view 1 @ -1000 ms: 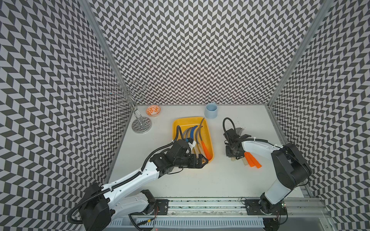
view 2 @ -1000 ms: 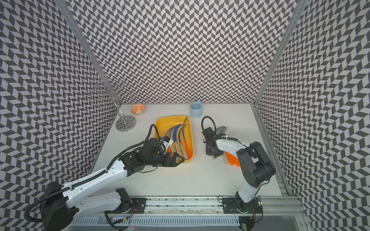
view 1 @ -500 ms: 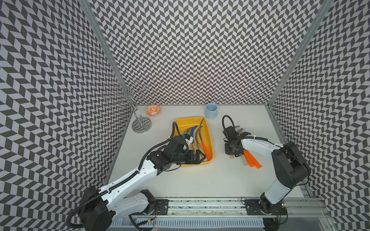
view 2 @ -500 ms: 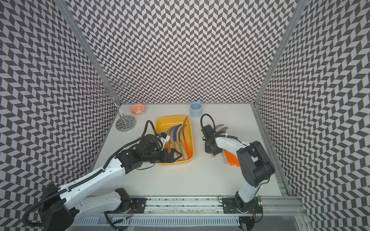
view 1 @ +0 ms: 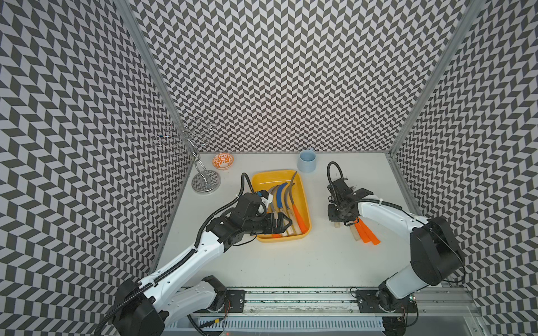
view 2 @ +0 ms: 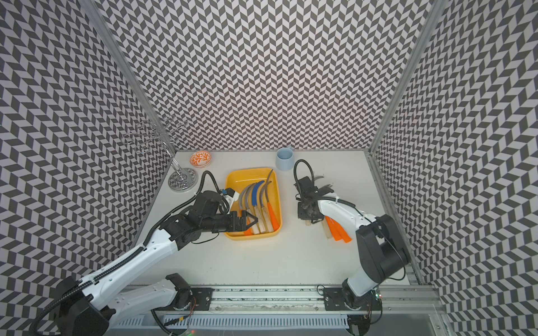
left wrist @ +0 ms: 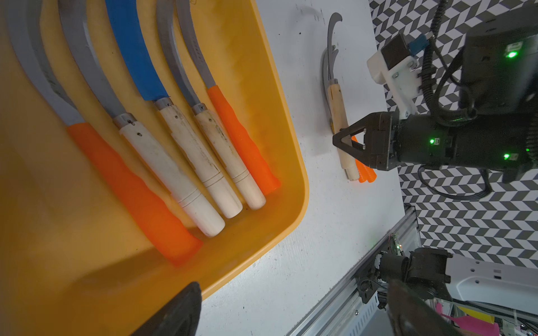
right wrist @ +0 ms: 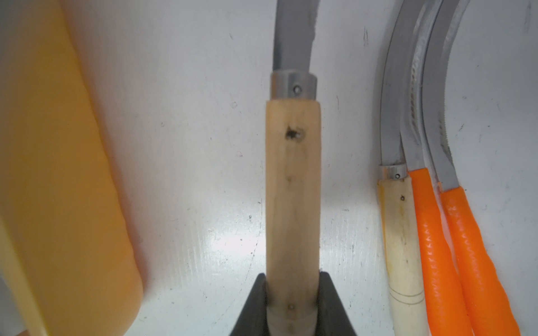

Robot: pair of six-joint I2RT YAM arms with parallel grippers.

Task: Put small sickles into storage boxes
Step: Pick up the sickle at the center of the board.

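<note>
Nearest me, my left gripper (view 1: 286,222) hangs over the near end of the tray (view 1: 267,181), jaws wide with nothing between them. Five sickles (left wrist: 201,157) lie side by side in the tray, handles toward me, one blade blue. Right of the tray, my right gripper (right wrist: 292,293) clamps a wood-handled sickle (right wrist: 292,180); I cannot tell if it's off the table (view 1: 291,261). Three loose sickles (right wrist: 431,232) lie together beside it. Far back: cup (view 1: 307,161), bowl (view 1: 223,160), wire rack (view 1: 206,180).
</note>
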